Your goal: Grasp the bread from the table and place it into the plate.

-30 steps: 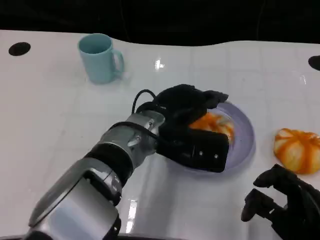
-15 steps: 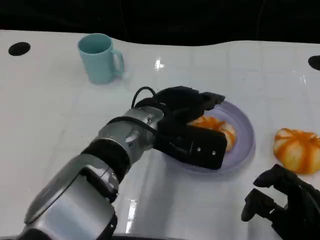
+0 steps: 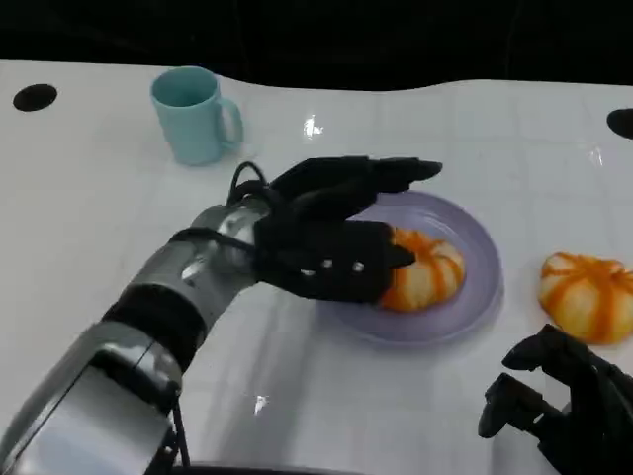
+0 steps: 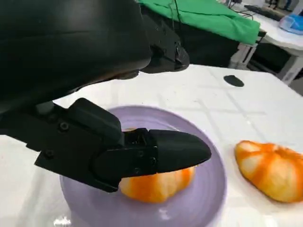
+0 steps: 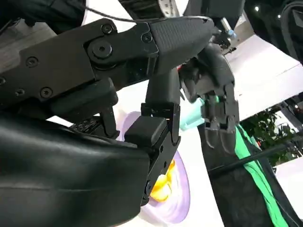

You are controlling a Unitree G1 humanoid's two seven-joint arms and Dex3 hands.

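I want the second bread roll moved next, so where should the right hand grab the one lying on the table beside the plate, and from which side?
Take the bread roll across its domed body, coming down from above. It sits low and rounded on the table, with no handle or edge to catch. The right hand lies just in front of it, and the purple plate leaves a gap beside it, so there should be room for fingers on both flanks.

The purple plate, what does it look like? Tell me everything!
The purple plate is round, pale lilac and smooth with a shallow raised rim. It lies flat on the white table. An orange-and-white striped bread sits on it, and the robot's left hand hangs over its left side by the bread.
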